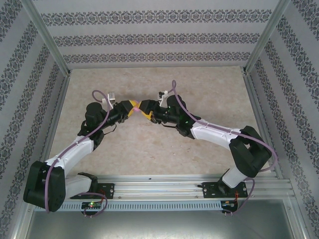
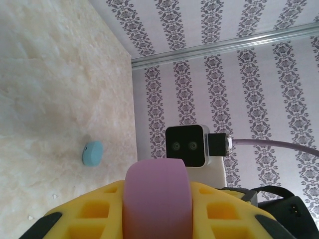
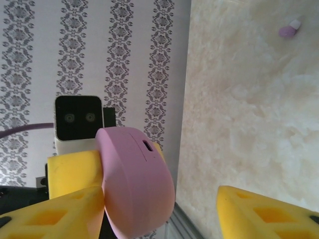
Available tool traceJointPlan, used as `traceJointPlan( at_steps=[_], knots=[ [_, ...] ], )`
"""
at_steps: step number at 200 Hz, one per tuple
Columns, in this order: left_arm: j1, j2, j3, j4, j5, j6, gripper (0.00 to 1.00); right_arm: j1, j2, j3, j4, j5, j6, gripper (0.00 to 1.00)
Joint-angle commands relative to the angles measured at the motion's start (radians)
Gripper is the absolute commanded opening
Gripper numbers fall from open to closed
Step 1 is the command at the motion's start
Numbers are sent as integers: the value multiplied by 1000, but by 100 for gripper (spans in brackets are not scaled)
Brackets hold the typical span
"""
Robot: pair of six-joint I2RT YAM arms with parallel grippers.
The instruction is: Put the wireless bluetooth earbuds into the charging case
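From above, I see both arms meeting over the middle of the worktop (image 1: 199, 89). The left hand (image 1: 131, 109) is clenched on the pink case (image 1: 134, 104), held up off the surface, and the right hand (image 1: 146, 113) sits just beside the case on the other side.

In the left wrist view the case fills the gap between the yellow fingers (image 2: 89, 214), gripped firmly. Beyond the case, down on the worktop, lies a blue piece (image 2: 92, 153); I cannot tell whether it is a bud or another case.

In the right wrist view the case shows a thin seam and a small slot, and the lid looks closed, so I cannot see what, if anything, is inside. The right hand is released: one finger touches the case, and the other is well apart from it. A pink-purple bud (image 3: 288, 30) lies loose on the worktop, far from the case.

My read is that the task is at an early stage. The case is up but unopened, and at least this bud has yet to go in.
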Motion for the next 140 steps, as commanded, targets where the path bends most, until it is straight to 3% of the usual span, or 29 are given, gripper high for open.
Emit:
traceJointPlan(
  at_steps=[1, 86, 115, 140],
  knots=[
    [2, -2, -12, 126, 7, -59, 11, 10, 27, 26, 90, -15, 42, 55],
    [3, -3, -49, 212, 5, -141, 12, 11, 79, 48, 210, -20, 108, 27],
    [3, -8, -42, 166, 22, -76, 18, 9, 80, 53, 213, -37, 115, 17],
    [4, -9, -29, 164, 56, 0, 30, 0, 58, 53, 177, -71, 107, 14]
  ],
)
